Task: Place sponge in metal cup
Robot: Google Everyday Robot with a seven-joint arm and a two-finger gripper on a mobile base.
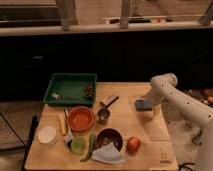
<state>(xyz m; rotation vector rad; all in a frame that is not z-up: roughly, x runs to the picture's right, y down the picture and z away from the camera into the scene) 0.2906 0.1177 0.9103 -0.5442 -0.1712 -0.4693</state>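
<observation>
A dark blue sponge [143,105] is at the right side of the wooden table [125,127], right at the tip of my gripper [151,109]. The gripper hangs from the white arm [172,95] that comes in from the right. Whether the sponge rests on the table or is lifted slightly, I cannot tell. A small metal cup [104,115] stands upright near the table's middle, to the left of the sponge and apart from it.
A green tray [65,82] is at the back left. An orange bowl [81,118], a dark bowl [109,138], a white cup [47,135], a green cup [78,145], an orange fruit [133,144], a white cloth [107,155] and a dark utensil [109,101] are spread over the left and front.
</observation>
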